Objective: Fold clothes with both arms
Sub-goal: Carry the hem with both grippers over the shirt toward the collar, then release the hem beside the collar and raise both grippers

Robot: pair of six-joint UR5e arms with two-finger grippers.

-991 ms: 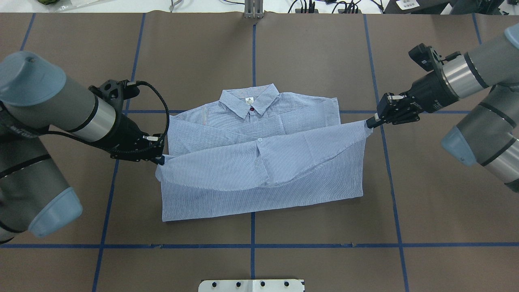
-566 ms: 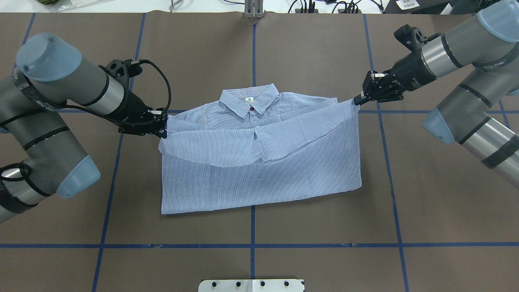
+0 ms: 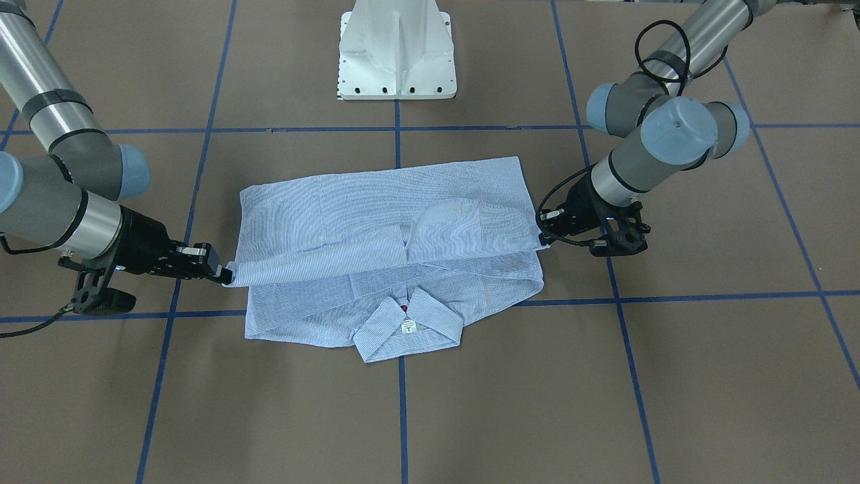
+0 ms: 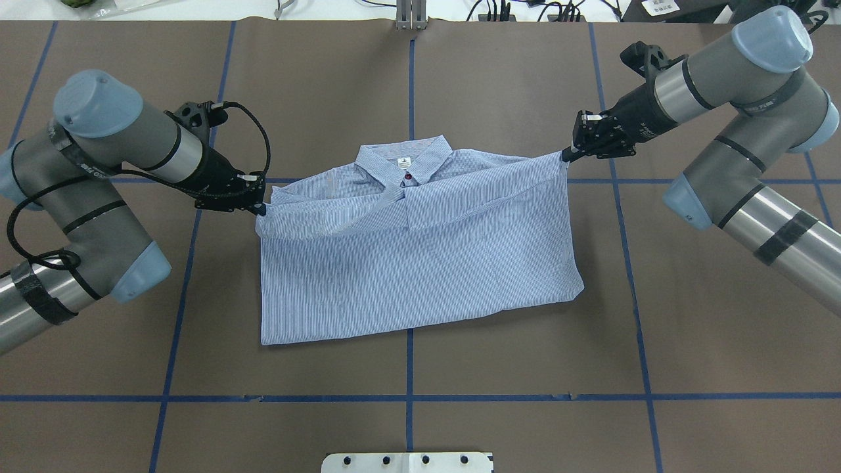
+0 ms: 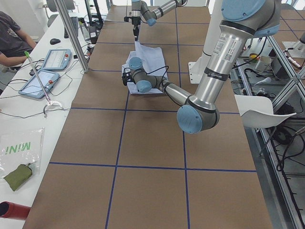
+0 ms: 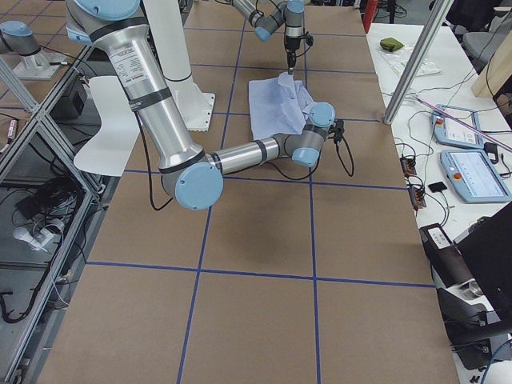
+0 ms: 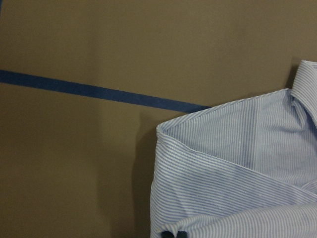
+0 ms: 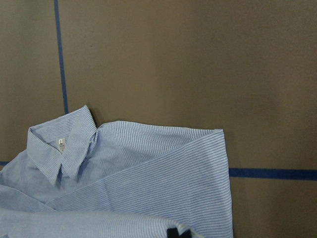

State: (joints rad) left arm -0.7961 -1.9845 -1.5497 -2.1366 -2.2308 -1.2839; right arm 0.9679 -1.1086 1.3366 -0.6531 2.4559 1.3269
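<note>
Quick rundown of where I'm at. The light blue striped shirt (image 4: 420, 263) lies in the middle of the bench (image 4: 525, 368), with its collar (image 4: 420, 154) on the far side from my base. The bottom half is doubled up over the top half, and I've got the hem edge by its two corners.

My left end effector (image 4: 259, 209) is pinched shut on the corner next to one shoulder. My right end effector (image 4: 566, 156) is clamped on the other corner, over by the opposite shoulder. Both sit just off the sides of the shirt. The hem is strung between them and dips a bit in the middle, just short of the collar.

The neck label (image 4: 403, 161) and the red button (image 4: 408, 176) under it are uncovered. The fold runs along the near side, a little slanted against the blue tape lines (image 4: 407, 397).

On my left wrist camera only the dark fingertips (image 7: 168, 234) poke in at the bottom edge, pressed onto the striped cloth. It's the same deal on the right wrist view. The white pedestal base (image 3: 396, 54) is well apart from the shirt.
</note>
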